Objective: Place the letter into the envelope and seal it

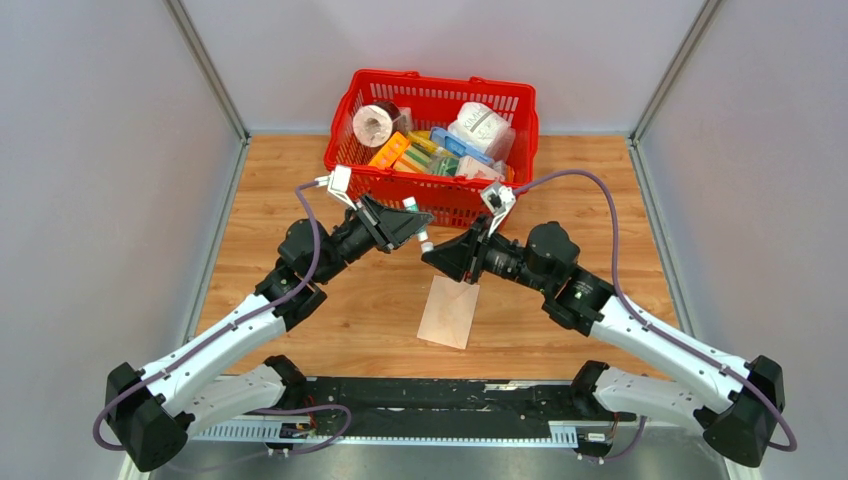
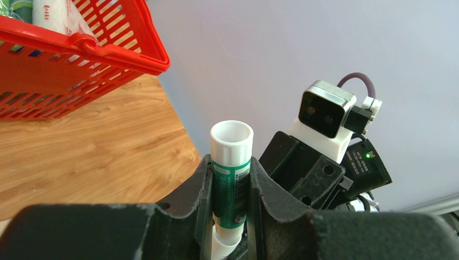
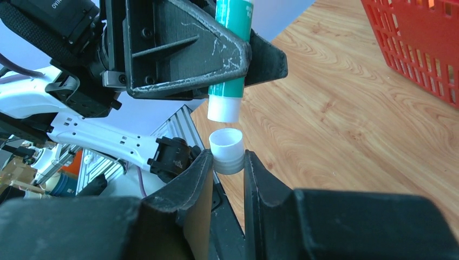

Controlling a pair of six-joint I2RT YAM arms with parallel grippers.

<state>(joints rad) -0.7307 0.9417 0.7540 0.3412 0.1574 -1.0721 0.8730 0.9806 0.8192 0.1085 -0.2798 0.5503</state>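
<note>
While the left gripper is clamped on the green and white body of a glue stick, with the stick's open white end poking out past the fingertips, the right gripper pinches a small white cap between its two fingers. Seen from the right wrist, the cap sits just below the lower white end of the stick, mouth facing it, with a thin gap between them. Both grippers meet above the middle of the wooden table, nose to nose. Just beneath and in front of the right gripper, the envelope lies flat on the wood, turned a little off square, its upper edge hidden under the gripper. I cannot tell whether its flap is open, or whether the letter is inside it. Behind the two grippers, at the far side of the table, stands a red basket filled with paper rolls and coloured packets.
</note>
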